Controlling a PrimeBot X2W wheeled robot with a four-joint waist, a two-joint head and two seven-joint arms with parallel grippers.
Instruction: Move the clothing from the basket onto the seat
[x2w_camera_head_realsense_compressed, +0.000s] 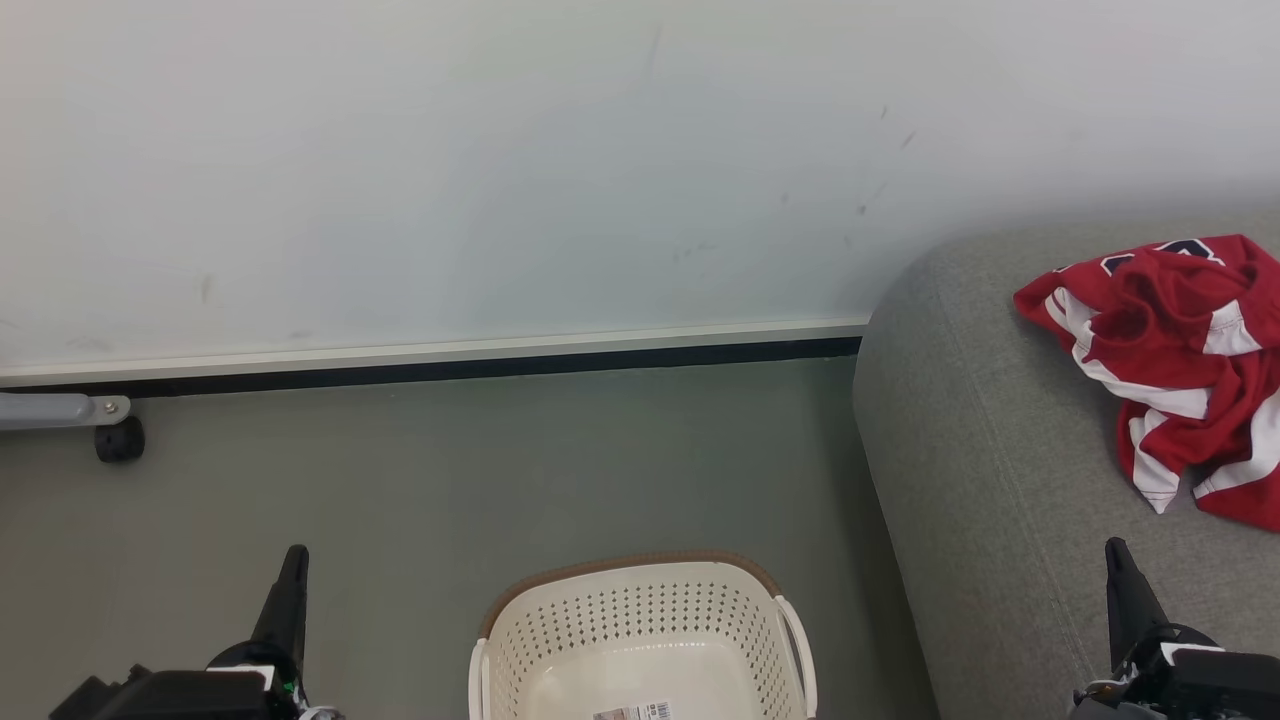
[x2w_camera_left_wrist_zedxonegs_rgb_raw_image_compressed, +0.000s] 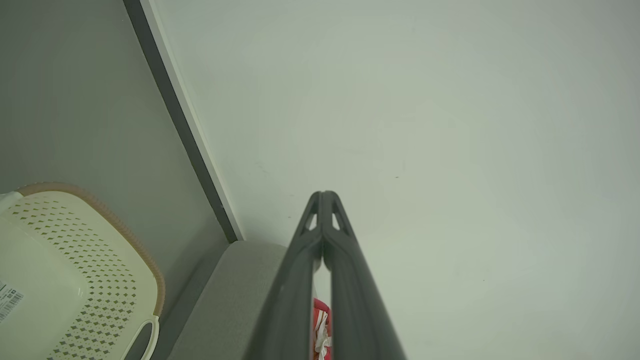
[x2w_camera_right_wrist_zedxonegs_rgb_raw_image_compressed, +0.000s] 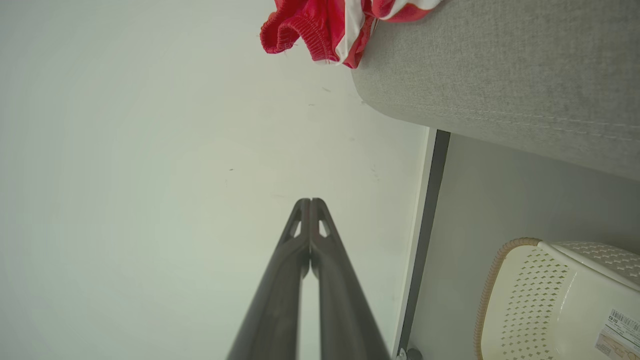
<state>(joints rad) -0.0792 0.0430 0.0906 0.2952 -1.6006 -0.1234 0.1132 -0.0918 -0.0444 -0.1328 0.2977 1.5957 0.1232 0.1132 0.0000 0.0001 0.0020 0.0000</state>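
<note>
Grey floor (x2w_camera_head_realsense_compressed: 500, 470) meets a pale wall (x2w_camera_head_realsense_compressed: 500, 150). The left gripper (x2w_camera_head_realsense_compressed: 292, 575) is closed and empty, left of the basket (x2w_camera_head_realsense_compressed: 640, 600) (bare bottom, label (x2w_camera_head_realsense_compressed: 635, 712) visible). The seat (x2w_camera_head_realsense_compressed: 980, 450) carries the clothing (x2w_camera_head_realsense_compressed: 1170, 360), ahead of the nearer right gripper (x2w_camera_head_realsense_compressed: 1118, 560), also closed and empty. The right wrist view adds a ribbed hem (x2w_camera_right_wrist_zedxonegs_rgb_raw_image_compressed: 300, 30).

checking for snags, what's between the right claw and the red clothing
The stretch is bare: the head view shows plain grey seat between the right claw and the clothing.
</note>
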